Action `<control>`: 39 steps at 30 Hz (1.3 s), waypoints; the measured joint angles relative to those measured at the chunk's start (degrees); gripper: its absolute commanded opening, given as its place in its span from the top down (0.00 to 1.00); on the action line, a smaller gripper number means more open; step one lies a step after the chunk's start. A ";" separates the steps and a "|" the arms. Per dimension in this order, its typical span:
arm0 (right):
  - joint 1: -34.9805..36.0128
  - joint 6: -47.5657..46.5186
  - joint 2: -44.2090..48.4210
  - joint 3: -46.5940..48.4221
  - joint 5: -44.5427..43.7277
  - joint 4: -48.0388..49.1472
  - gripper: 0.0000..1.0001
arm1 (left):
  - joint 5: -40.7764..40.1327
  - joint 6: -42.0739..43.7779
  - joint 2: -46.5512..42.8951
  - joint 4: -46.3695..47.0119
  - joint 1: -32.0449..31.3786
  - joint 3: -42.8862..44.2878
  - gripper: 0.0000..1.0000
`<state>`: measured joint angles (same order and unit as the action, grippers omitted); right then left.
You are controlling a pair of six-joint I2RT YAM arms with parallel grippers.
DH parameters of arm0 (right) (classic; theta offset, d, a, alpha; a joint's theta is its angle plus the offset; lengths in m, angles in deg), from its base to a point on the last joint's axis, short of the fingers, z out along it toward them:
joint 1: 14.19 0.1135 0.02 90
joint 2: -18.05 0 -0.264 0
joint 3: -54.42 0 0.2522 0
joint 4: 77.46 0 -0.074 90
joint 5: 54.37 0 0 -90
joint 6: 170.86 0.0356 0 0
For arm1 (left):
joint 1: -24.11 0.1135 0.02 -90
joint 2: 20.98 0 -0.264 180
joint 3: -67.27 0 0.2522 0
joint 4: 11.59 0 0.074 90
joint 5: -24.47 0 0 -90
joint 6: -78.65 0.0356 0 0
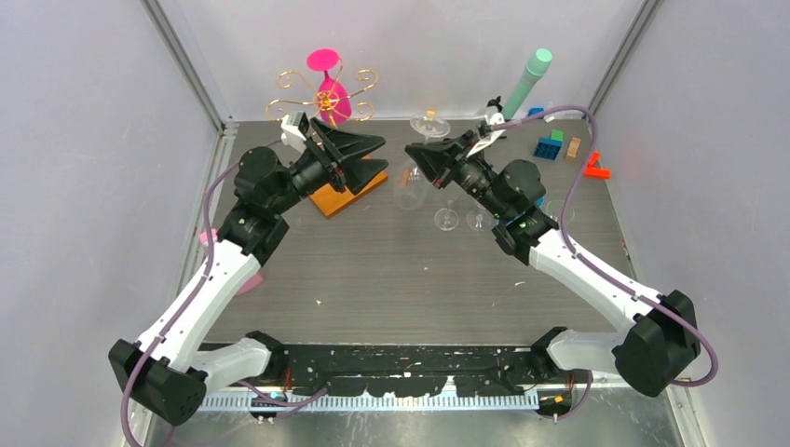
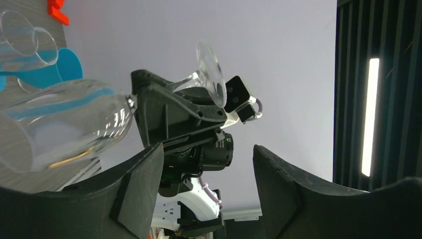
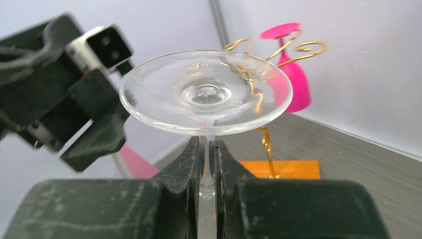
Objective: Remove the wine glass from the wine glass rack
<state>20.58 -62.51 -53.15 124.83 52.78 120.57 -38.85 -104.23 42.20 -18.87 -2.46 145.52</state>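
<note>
Where the glass was: the wine glass (image 3: 206, 92) was already clear of the wine glass rack (image 1: 321, 98), hanging in the air between the two arms, just to the right of the rack's orange base (image 1: 349, 191).

Right gripper (image 3: 206, 149): clamped on the stem right under the foot. Both fingers (image 3: 191, 159) were pressed against the stem from either side.

Left gripper (image 1: 359, 154): spread wide with nothing in it. Its fingers (image 2: 144, 189) pointed across at the right gripper, and the glass sat just past the tips.

Long axis: the stem ran about upright, foot on top and bowl (image 1: 408, 186) hanging below the grip — so it was upside down, same way up as the pink glass (image 1: 331, 93) on the rack.

Nearer arm: the right one, obviously, since it had the glass. The left sat between the glass and the rack.

What the next bit turns on, I'd guess: the bowl hung low and the gold curls were near on the left, so drawing it away to the right or toward the arm bases looked safest.

Open room: bare table (image 1: 373, 270) toward the near edge.

Watch-outs: loose clear glassware (image 1: 447, 219) sat on the table just under the right arm — I couldn't tell how many pieces. There were coloured blocks (image 1: 550, 146) at the far right, and the thin stem could slip.
</note>
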 measured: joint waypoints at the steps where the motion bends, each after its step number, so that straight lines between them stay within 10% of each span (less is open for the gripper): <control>1: 0.00 1.42 0.59 -0.85 -2.95 0.87 1.00 | -0.46 0.42 -0.66 -0.02 0.00 -0.55 0.29; 11: -0.13 22.38 7.63 -5.77 -33.33 5.44 1.00 | -2.25 2.91 -1.68 0.04 -0.28 -4.28 0.20; 21: -0.15 38.84 7.82 -5.88 -37.92 8.26 1.00 | -0.79 1.25 2.58 4.04 -3.10 -4.28 0.25; 39: -0.09 47.84 4.70 -8.98 -33.97 14.64 1.00 | -0.09 -4.79 8.48 13.16 -5.38 -1.07 0.74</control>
<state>20.49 -14.67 -48.45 115.84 18.81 135.21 -38.94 -109.01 50.68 -5.71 -7.83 144.45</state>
